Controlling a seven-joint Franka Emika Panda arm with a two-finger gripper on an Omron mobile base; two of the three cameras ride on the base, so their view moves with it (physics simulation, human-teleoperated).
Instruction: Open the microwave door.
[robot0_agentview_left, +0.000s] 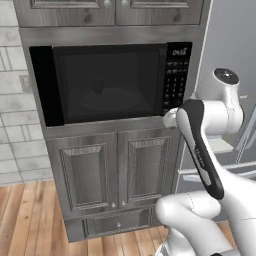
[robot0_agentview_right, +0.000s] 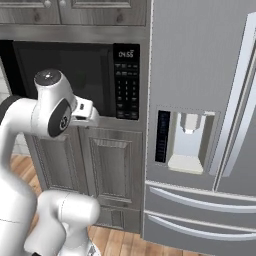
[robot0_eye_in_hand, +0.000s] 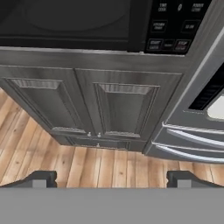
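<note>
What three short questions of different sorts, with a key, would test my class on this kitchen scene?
1. True or false: the microwave door is shut.
2. What stands right of the microwave: A fridge, B sink, C oven?
3. The gripper jaws stand ____.

Key: 1 true. 2 A. 3 open, holding nothing, facing the cabinet doors below the microwave.

Grey wood-grain cabinet doors (robot0_agentview_left: 115, 172) fill the lower centre, a grey fridge (robot0_agentview_right: 200, 125) with a dispenser (robot0_agentview_right: 187, 142) stands right, and wooden floor (robot0_agentview_left: 25, 220) lies lower left.
</note>
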